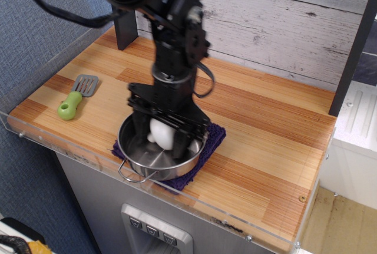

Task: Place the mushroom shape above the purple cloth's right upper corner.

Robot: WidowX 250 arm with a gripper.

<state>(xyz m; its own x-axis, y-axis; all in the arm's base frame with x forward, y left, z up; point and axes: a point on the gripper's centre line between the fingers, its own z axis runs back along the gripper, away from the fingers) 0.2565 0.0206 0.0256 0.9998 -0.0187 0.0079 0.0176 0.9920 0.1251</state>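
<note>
The white mushroom shape sits between the black fingers of my gripper, inside the steel pot. The fingers stand on either side of the cap and look closed against it; the frame is motion-blurred. The pot rests on the dark purple cloth, whose right upper corner shows beyond the pot's rim. The arm comes down from above and hides the pot's far rim.
A green-handled spatula lies at the left of the wooden counter. A clear acrylic lip runs along the front and left edges. A grey plank wall stands behind. A black post stands at the back left.
</note>
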